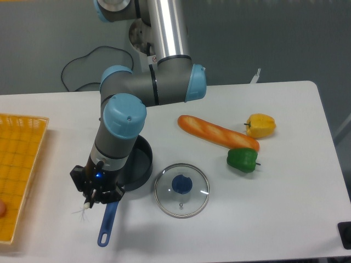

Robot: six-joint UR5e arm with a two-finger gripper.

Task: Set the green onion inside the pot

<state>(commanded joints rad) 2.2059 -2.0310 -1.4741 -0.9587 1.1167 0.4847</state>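
My gripper [94,196] points down at the front left of the table, just left of the pot's blue handle [106,224]. It looks shut on the green onion [86,207]. Only the onion's pale bulb end and wispy roots show, poking out below the fingers; its green leaves are hidden behind the gripper and wrist. The pot [142,165] is a dark round saucepan right behind the gripper, with the arm covering its left half.
A round glass lid [181,190] with a blue knob lies right of the pot. A baguette [216,132], a yellow pepper [260,125] and a green bell pepper [242,159] lie to the right. A yellow basket [19,164] sits at the left edge.
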